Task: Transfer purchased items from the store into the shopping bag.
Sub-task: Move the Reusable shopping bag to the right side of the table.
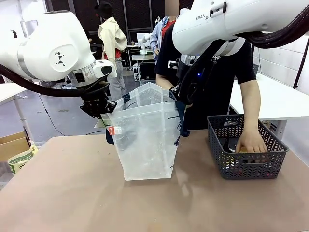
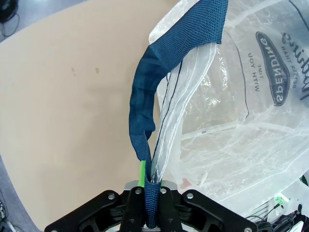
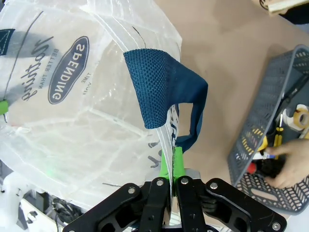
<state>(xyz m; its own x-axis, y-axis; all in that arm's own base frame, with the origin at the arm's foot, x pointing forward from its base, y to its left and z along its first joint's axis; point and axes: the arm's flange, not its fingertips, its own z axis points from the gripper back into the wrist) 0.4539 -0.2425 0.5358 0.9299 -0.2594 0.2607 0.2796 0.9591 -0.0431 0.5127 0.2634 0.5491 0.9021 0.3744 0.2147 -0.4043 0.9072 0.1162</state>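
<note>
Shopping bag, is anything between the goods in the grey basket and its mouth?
Only the right claw, pinching the rim of the clear plastic tote toward the dark grey lattice basket; the mouth looks open.

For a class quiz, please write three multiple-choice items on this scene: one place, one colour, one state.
1. Where is the person's hand? A in the dark grey basket; B on a chair; C in a pocket.
2. What colour are the shopping bag strap handles? A red; B navy blue; C yellow.
3. How is the left gripper? A wide open; B shut on the bag's rim; C shut on a bottle.
Answers: A, it reaches inside the basket's walls; B, the woven strap is navy; B, it pinches rim and strap.
</note>
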